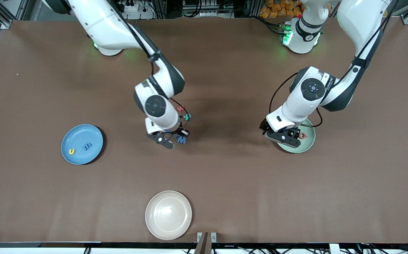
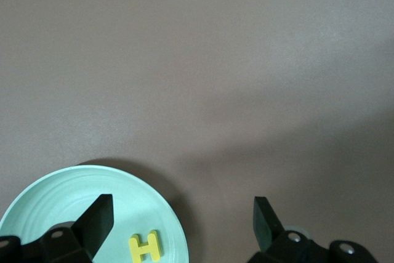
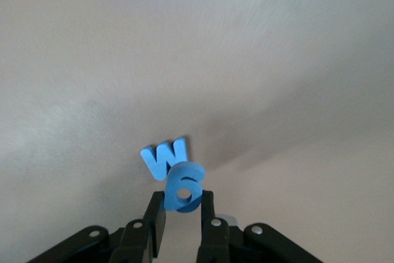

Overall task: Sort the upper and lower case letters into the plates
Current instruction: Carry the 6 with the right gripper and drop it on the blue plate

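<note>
Right hand point(image 3: 181, 214) had closed on a blue rounded letter point(image 3: 183, 188), a "6"-like shape, at mid-table, a blue W point(image 3: 163, 158) lying just beside it. From there the blue plate point(image 1: 94, 150) lay toward the right arm's end of the table across bare table point(image 1: 225, 183). Left hand point(image 2: 181, 226) waited wide open, holding nothing, over the mint-green plate point(image 2: 37, 204) with its yellow H point(image 2: 144, 247).
</note>
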`<control>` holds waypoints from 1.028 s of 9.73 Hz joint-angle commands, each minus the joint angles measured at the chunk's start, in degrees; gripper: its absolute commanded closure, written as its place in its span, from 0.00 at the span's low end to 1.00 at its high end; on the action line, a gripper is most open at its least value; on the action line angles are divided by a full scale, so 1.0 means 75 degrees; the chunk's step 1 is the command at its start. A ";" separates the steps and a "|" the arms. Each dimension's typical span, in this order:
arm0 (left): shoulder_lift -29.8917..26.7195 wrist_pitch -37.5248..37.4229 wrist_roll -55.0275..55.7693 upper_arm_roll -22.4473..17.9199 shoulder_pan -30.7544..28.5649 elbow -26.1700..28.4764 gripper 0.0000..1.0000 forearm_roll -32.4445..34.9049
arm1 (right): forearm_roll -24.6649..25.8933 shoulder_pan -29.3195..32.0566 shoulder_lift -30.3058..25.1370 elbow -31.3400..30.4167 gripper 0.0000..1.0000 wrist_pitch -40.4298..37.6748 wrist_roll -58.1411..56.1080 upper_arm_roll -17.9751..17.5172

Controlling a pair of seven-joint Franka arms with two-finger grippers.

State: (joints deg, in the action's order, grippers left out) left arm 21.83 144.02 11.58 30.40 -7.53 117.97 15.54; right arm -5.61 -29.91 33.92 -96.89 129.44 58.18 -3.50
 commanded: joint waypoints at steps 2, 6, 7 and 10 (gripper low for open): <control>0.0229 -0.0136 0.0715 -0.0034 0.0345 -0.0412 0.00 0.0178 | 0.0534 0.1043 -0.0725 -0.0230 1.00 -0.1084 -0.1332 -0.0061; 0.0347 -0.0322 0.1023 -0.0057 0.0488 -0.0577 0.00 0.0190 | 0.0923 0.2718 -0.1205 -0.0883 1.00 -0.1333 -0.3824 -0.0061; 0.0359 -0.0347 0.1023 -0.0057 0.0512 -0.0635 0.00 0.0190 | 0.1098 0.3175 -0.1310 -0.1141 1.00 -0.1310 -0.4609 -0.0049; 0.0557 -0.0347 0.1627 -0.0057 0.0826 -0.0916 0.00 0.0190 | 0.1299 0.4419 -0.1230 -0.1459 1.00 -0.1204 -0.6698 0.0032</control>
State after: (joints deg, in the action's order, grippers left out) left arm 24.52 142.64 19.10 30.19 -3.57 113.73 15.54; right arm 3.20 0.12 26.43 -104.91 119.60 12.77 -2.69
